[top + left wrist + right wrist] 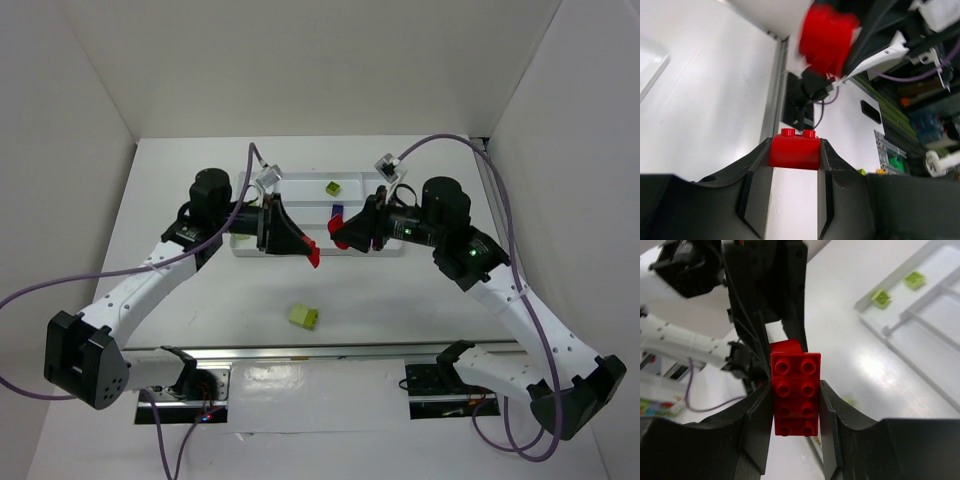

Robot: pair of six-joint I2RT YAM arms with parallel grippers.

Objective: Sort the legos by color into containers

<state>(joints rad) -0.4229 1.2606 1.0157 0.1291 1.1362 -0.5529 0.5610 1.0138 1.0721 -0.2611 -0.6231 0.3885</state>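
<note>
L gripper (795, 145) is clamped on a small red brick (795, 152). The brick sits btw the two fingertips and touches both. Its 2 studs point up in the L wrist view. It is up in the air, not on the table (180, 190).

R gripper (796, 387) is clamped on a long red brick (795, 372). This one shows 2 rows of 4 studs, facing the R wrist cam. The black fingers (757, 410) press on its long sides. It is up in the air too.

The 2 grippers point at each other w/ tips close, by the near edge of the white tray (300, 180). From the top the 2 red bricks look a bit apart. Can't tell for sure if they touch.

R wrist view shows the tray w/ its raised walls. In it lies one lime brick (880, 298) by a corner & another lime brick (914, 280) further along. Can't tell if they share one box.

A bigger pale yellow-green brick (303, 316) lies on the table on the near side of the tray. It is well apart from the tray, btw the 2 arms, w/ nothing touching it.
</note>
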